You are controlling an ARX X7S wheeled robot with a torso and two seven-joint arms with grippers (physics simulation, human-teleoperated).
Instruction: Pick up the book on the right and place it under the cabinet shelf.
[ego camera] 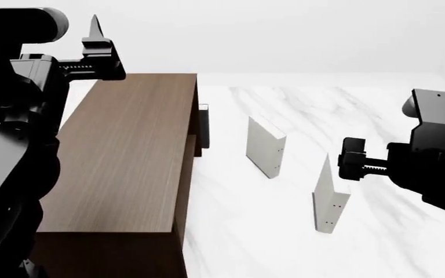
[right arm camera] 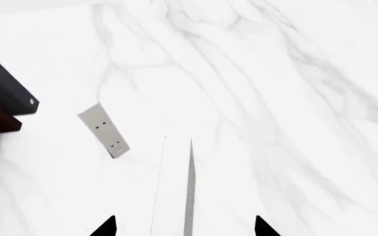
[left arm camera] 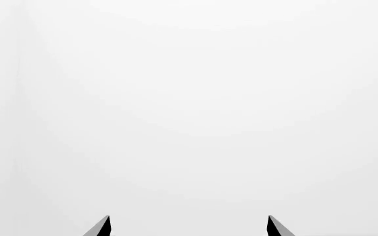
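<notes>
The book (ego camera: 331, 200) stands upright on the marble table, spine toward the head camera, and is the right one of two pale books. My right gripper (ego camera: 345, 160) hovers just above and to the right of its top edge. In the right wrist view the book (right arm camera: 173, 187) shows edge-on from above, between the gripper's (right arm camera: 184, 227) spread black fingertips (right arm camera: 107, 227); it is open and not touching. The dark-brown cabinet shelf (ego camera: 130, 156) fills the left. My left gripper (ego camera: 95, 26) is raised above the cabinet's far corner, open (left arm camera: 189, 227), facing only white.
A second pale book (ego camera: 266, 145) (right arm camera: 104, 130) stands upright between the cabinet and the right book. A dark grey slab (ego camera: 203, 124) (right arm camera: 5, 83) sticks out at the cabinet's far right side. White marble table (ego camera: 377, 110) stretches behind and to the right.
</notes>
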